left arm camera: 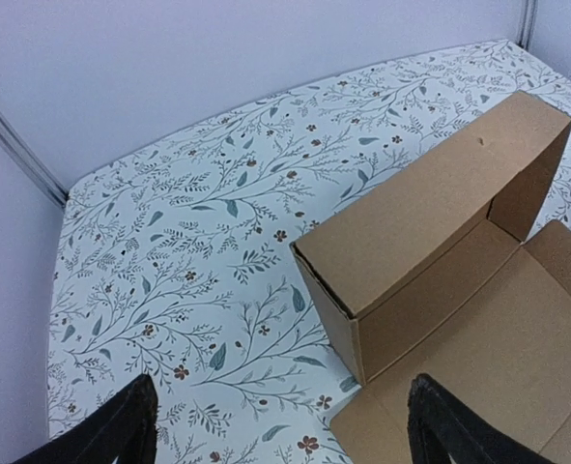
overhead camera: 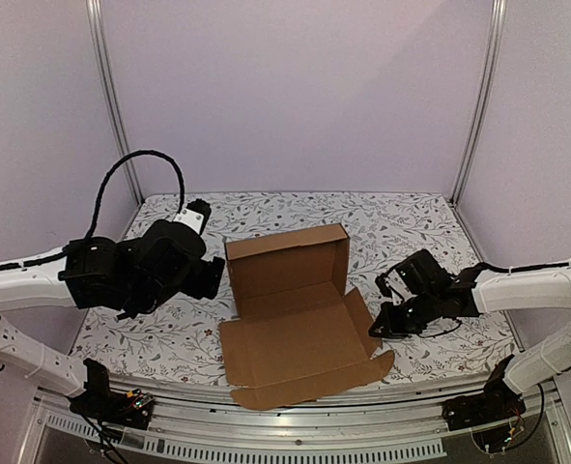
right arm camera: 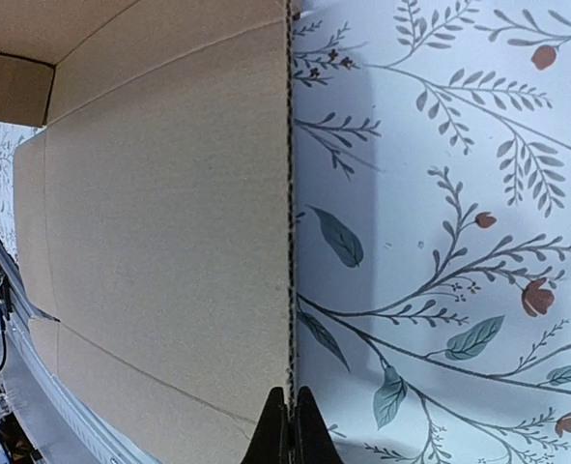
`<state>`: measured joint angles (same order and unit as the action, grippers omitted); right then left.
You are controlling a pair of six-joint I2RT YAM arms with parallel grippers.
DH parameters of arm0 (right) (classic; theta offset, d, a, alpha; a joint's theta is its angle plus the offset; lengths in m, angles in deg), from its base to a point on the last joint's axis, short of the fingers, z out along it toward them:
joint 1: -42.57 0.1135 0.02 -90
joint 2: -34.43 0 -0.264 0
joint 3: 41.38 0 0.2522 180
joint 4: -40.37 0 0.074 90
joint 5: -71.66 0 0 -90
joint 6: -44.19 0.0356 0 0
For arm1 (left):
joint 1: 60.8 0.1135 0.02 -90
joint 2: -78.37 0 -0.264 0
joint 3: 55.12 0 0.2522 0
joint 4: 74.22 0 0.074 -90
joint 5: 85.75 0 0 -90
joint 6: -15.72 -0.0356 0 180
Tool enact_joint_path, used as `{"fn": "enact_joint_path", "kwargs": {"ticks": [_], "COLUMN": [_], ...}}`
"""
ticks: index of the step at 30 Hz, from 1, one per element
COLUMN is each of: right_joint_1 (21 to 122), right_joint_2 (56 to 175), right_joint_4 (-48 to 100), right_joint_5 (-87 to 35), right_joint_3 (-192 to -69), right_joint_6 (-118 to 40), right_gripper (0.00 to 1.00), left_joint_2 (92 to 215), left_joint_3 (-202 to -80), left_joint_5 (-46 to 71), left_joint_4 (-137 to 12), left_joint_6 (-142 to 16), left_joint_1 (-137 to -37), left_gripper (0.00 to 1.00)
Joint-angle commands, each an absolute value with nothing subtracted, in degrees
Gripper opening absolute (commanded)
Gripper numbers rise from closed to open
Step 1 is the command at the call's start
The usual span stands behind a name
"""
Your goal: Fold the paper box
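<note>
Surroundings: a floral table (overhead camera: 430, 227) is lying under everything; lilac walls (overhead camera: 295, 87) are closing it in.
Box (overhead camera: 299, 319): is sitting mid-table between the arms; its far half is standing folded up, holding nothing; its near panel is lying flat, flaps spread.
Left gripper (overhead camera: 208, 277): is hovering just beside the box's raised left side; jaws gaping wide, gripping nothing.
Right gripper (overhead camera: 380, 324): is pinching the box's right flap, jaws pressed together on its edge.
Views: only the right wrist is showing fingertips (right arm camera: 283, 430) meeting on the corrugated edge; only the left wrist is showing the spread fingers (left arm camera: 121, 435).
</note>
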<state>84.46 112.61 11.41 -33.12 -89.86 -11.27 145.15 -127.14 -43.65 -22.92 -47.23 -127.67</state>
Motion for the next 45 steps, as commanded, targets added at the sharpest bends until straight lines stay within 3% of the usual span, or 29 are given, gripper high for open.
{"fn": "enact_joint_path", "kwargs": {"ticks": [1, 23, 45], "right_joint_1": [84.1, 84.2, 88.0], "right_joint_2": [110.8, 111.9, 112.2], "right_joint_4": [5.9, -19.5, -35.9], "right_joint_5": [-31.0, -18.7, -7.1], "right_joint_3": [-93.4, -127.9, -152.6], "right_joint_6": [-14.8, -45.1, -78.1], "right_gripper": [0.0, 0.0, 0.0], "left_joint_2": [143.4, 136.7, 129.5], "left_joint_3": [-126.3, -127.0, -127.9], "left_joint_5": [-45.5, -50.5, -49.8], "left_joint_4": [-23.0, -22.7, -25.9], "left_joint_6": [-47.0, -50.1, -53.0], "left_joint_1": [-126.9, -126.9, -126.9], "left_gripper": [0.88, 0.87, 0.86]}}
